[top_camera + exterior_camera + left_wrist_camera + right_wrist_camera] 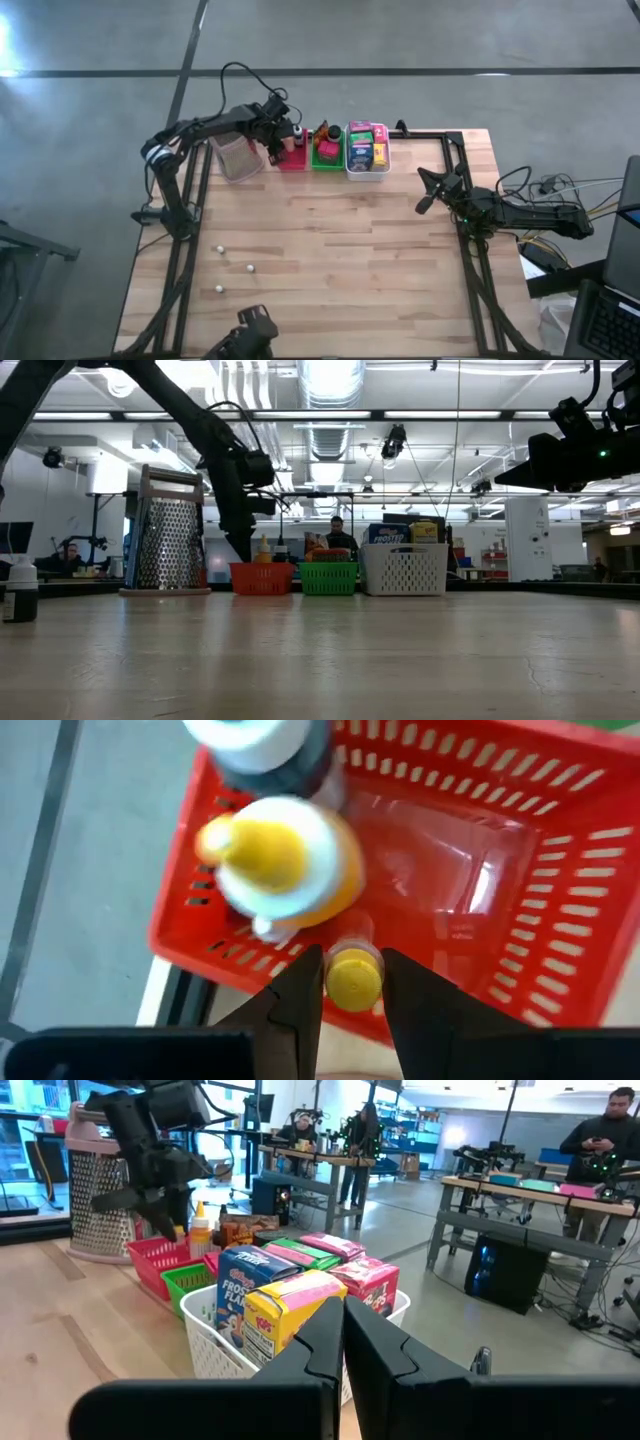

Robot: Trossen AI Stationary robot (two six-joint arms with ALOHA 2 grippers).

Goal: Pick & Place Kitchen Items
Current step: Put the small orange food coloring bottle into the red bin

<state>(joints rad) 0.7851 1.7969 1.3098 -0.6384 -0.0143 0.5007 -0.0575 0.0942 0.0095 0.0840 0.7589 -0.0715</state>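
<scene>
The pale wooden plank surface (330,250) is carrying a steel box grater (168,545) beside three slotted plastic baskets at its far edge; the white one (404,570) is holding boxed packets (290,1305), then green (328,578), then red (560,910); the left tool (350,995) is pinching a tiny yellow-capped bottle (352,980) over the red basket, next to a yellow squeeze bottle (285,865); the right tool (342,1350) is hovering, pressed together, near the surface's right edge.

A grey concrete floor (400,35) surrounds the wooden table (340,260). Behind it, workbenches (520,1190) stand under bright ceiling lights (330,375) and ducts.
</scene>
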